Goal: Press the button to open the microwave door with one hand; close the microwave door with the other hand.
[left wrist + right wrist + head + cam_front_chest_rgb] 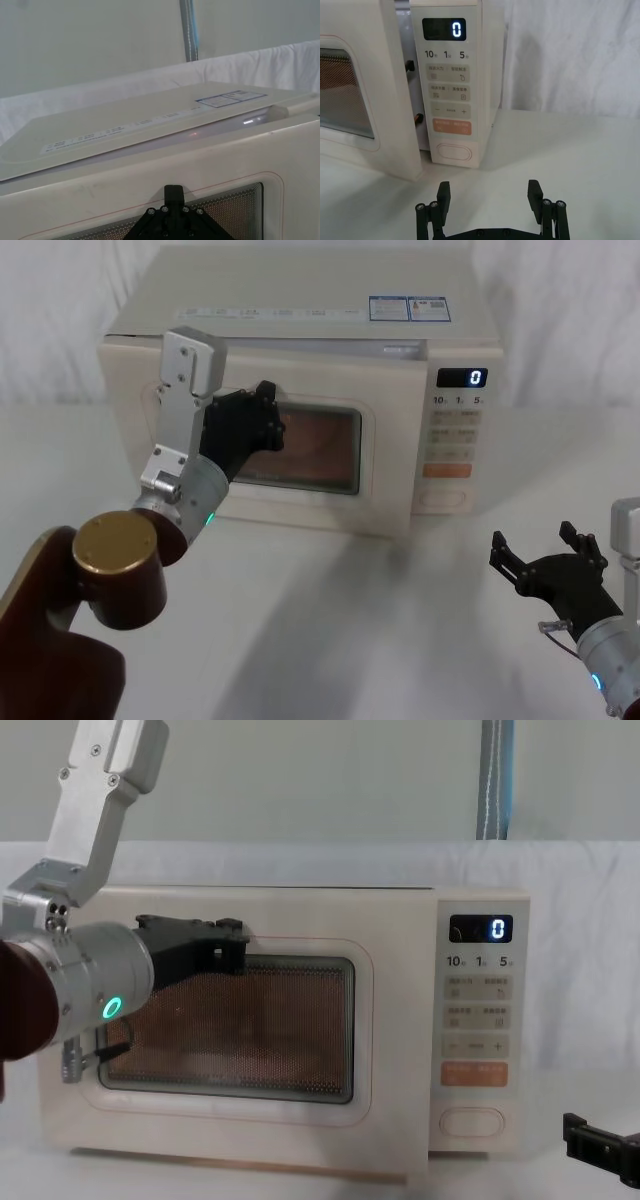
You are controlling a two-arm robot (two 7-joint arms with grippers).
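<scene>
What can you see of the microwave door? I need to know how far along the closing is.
The microwave door is a cream panel with a raised frame around dark mesh glass. It stands slightly ajar: the right wrist view shows a gap at its latch edge beside the control panel. The left gripper is against the window's upper left.

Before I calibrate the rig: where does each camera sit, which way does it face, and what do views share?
Head: high, looking down at the cream microwave door with dark glass window, ajar; left end effector against it, right end effector open over the table.
Chest: low, facing the door front; left wrist at left.
Left wrist: at the door's top, looking over it.
Right wrist: facing the wide cream pill-shaped button.
Shared: head, chest and right wrist show the lit "0" display.
</scene>
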